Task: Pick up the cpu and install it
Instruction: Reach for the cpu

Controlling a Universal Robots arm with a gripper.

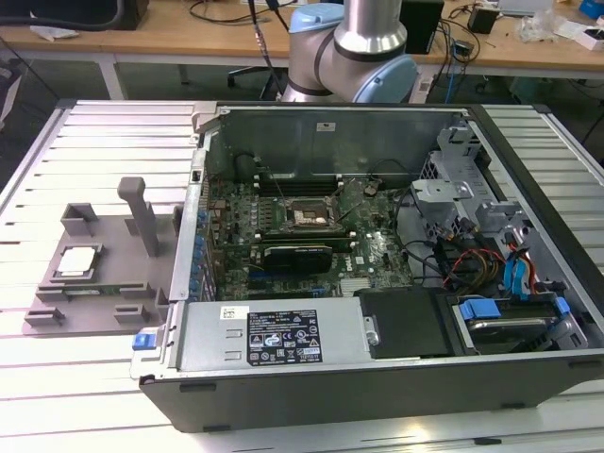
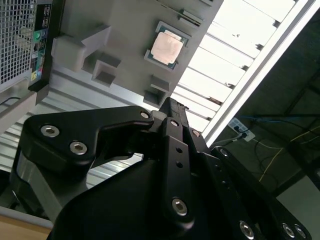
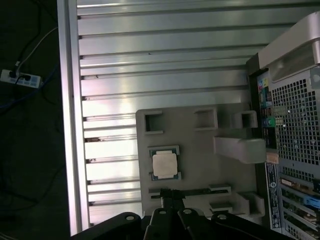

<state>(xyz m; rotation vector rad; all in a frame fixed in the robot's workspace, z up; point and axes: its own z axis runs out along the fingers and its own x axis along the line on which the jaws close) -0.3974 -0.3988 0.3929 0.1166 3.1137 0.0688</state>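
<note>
Closest in both wrist views is the gripper (image 3: 168, 192), its black fingers drawn together to a narrow close with nothing between them. It hangs over the near rim of the grey plastic tray (image 3: 200, 167), apart from everything on it; it stands well above the tray.

Just beyond the fingertips lies the cpu (image 3: 164, 164), flat in its square pocket in the tray, silvery top up and a thin dark green edge showing round it. In the exterior view the cpu (image 1: 77, 261) sits towards that view's left, well apart from the open computer case (image 1: 283, 335).

By its look the chip is light, stiff and thin. Its smooth metal top would likely be slippery, and the underside is probably delicate, so the safe hold is on two opposite edges, kept level and squeezed only lightly. The pocket hugs it closely, which leaves little room for a finger beside each edge.

Farther off, inside the case, the black square socket (image 1: 307, 215) lies in the middle of the green board, and behind the case rises the robot arm (image 1: 354, 47)
</note>
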